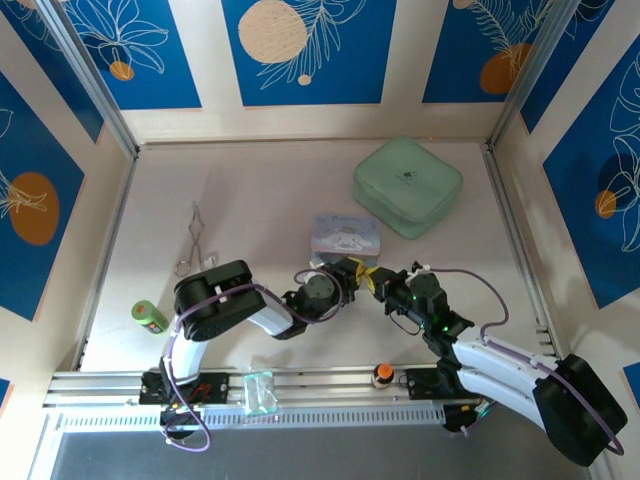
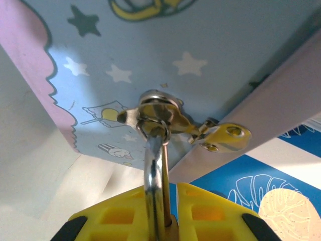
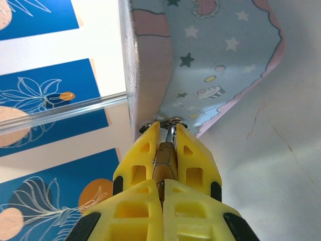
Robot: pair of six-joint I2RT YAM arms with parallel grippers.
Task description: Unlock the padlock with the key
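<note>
Your left hand (image 2: 163, 195) is clamped on the padlock (image 2: 156, 170). Its yellow fingers (image 2: 118, 216) pinch the brass body, and the silver shackle rises from between them and passes through the hasp (image 2: 160, 114) on the blue tin (image 2: 210, 45). So the padlock hangs on the tin's latch at the tin's 6 o'clock edge, near the middle of the table (image 1: 250, 190). I judge you hold it this way to stop it swinging on the hasp and to present its keyhole end away from the tin, toward the other arm.

Your right hand (image 3: 163, 184) comes in from about 4 o'clock and the left from about 8 o'clock, and they meet just in front of the tin. In the right wrist view the near pair of yellow fingers is pressed together, with the brass body lodged in the slot just ahead of them. I cannot pick out the key. If you have it, it is hidden between those closed fingers, which would explain lining that hand up straight behind the lock.

No brand or writing can be read. The tin carries printed stars, a pink scalloped border and small cartoon figures. The pale green case (image 1: 407, 187) at 1 o'clock has a dark mark too small to read. The forceps (image 1: 195, 238) lie well apart at 9 o'clock.
</note>
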